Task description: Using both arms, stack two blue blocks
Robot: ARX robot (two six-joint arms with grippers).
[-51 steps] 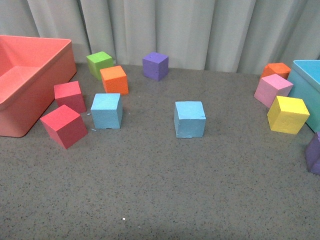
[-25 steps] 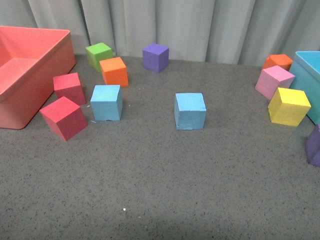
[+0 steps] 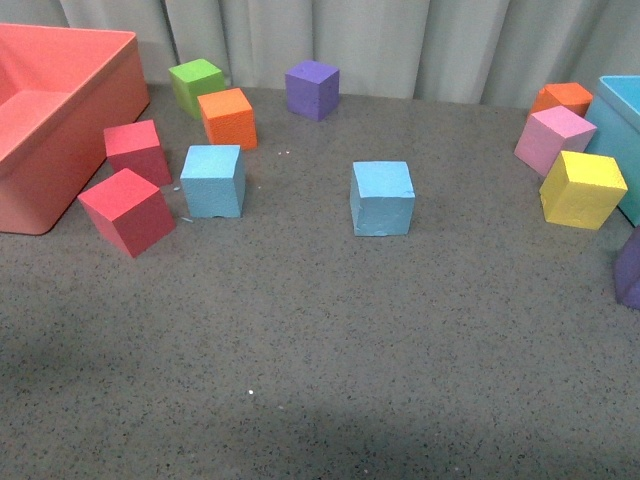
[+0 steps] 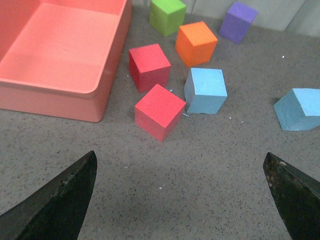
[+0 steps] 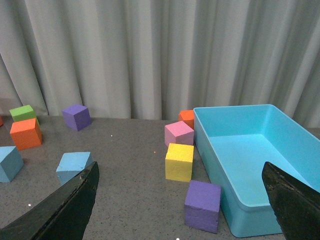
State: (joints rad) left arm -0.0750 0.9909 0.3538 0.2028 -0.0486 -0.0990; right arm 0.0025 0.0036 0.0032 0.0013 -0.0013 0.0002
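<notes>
Left gripper (image 4: 180, 162) aloft over the grey table (image 4: 225, 200), fingers (image 4: 60, 205) spread wide; right gripper (image 5: 180, 170) likewise

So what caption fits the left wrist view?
Open left gripper hovers near two blue blocks, other coloured cubes and a coral bin.

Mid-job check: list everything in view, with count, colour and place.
table: one, speckled grey, underneath everything
curtain: one, grey, along back
coral bin: one, coral, far left
turquoise bin: one, turquoise, far right
blue blocks: two, sky blue, centre, apart, unstacked
red cubes: two, red, beside coral bin
green cube: one, green, back left
orange cubes: two, orange; by green cube, back right
purple cubes: two, purple; back centre, right edge
pink cube: one, pink, beside turquoise bin
yellow cube: one, yellow, before pink cube
left fingers: two, black, spread, empty
right fingers: two, black, spread, empty
</notes>
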